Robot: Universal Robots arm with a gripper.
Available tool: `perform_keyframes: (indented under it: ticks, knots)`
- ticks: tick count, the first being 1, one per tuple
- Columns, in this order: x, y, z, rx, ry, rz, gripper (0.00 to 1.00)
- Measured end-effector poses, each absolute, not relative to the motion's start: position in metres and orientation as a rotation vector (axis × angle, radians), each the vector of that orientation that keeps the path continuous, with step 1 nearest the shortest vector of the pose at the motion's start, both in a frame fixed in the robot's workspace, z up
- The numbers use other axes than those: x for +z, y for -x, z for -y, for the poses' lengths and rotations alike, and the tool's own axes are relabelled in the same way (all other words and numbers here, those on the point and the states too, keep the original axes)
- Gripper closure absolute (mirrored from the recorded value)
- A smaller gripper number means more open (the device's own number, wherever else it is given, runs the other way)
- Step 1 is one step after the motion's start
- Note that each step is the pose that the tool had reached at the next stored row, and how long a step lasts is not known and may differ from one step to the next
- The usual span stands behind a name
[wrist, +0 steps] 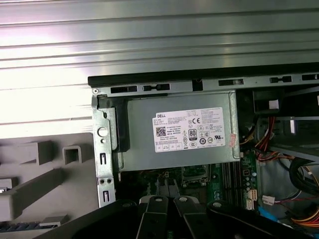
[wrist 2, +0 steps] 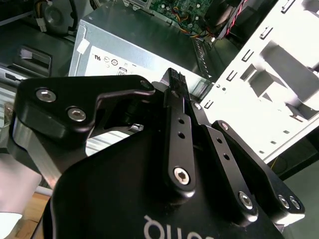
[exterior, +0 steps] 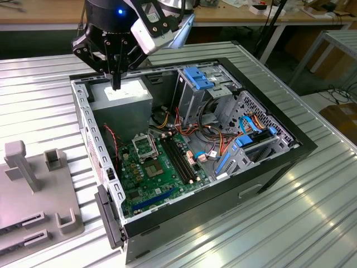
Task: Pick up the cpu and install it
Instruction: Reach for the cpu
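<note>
My gripper (exterior: 116, 84) hangs over the grey power supply (exterior: 121, 95) at the back corner of the open computer case. Its fingers are shut together, and I see nothing between them in both wrist views (wrist 2: 174, 79) (wrist: 167, 188). The green motherboard (exterior: 167, 184) lies on the case floor with the silver-framed socket (exterior: 146, 146) on it. A small flat grey square (exterior: 153, 167) sits on the board just in front of the socket. I cannot tell whether it is the cpu. The socket (wrist: 194, 174) also appears just past the power supply (wrist: 184, 132).
The black case wall (exterior: 223, 192) rings the board. Blue drive brackets (exterior: 198, 77), bundled cables (exterior: 223, 139) and black memory slots (exterior: 181, 159) crowd the exterior view's right of the case. A grey fixture with posts and slots (exterior: 33, 190) stands outside on the ribbed metal table (exterior: 301, 223).
</note>
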State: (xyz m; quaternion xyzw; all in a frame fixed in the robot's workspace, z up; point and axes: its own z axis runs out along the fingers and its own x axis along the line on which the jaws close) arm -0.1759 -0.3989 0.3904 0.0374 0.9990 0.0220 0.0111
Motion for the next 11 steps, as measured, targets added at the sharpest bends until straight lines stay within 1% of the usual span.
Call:
perform_keyframes:
  ticks: [11]
  knots:
    - [0.3901, 0.1815, 0.3988, 0.069, -0.117, -3.117, 0.89]
